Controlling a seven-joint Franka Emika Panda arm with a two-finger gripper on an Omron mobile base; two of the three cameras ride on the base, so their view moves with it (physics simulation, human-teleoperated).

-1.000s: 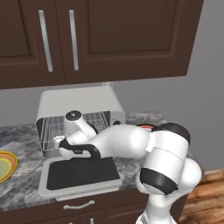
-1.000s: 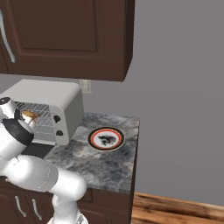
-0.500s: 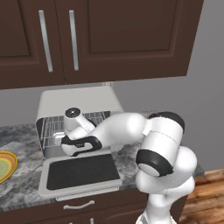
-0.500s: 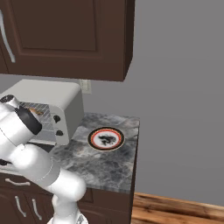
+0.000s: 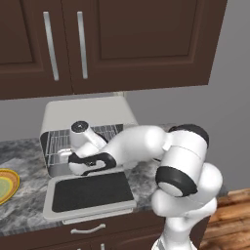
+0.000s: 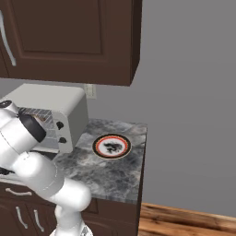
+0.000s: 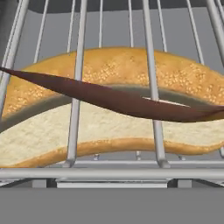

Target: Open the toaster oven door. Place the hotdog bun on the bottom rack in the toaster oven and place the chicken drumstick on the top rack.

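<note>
Looking along our hand (image 5: 66,157) — jaws apart, empty — we see the hotdog bun (image 7: 109,105) dead ahead on a rack (image 7: 151,92) inside the toaster oven (image 5: 88,114), long axis spanning the frame left-to-right.

From my console, the left base view looked forward and down from behind the arm, facing the toaster oven (image 5: 85,134) and its lowered toaster oven door (image 5: 90,195) at medium range. The right base view looked from the other side, showing the same oven (image 6: 50,115) on the table (image 6: 115,170). The hand view sat very close against wire rack bars (image 7: 151,87), with the hotdog bun (image 7: 113,127) lying behind them.
</note>
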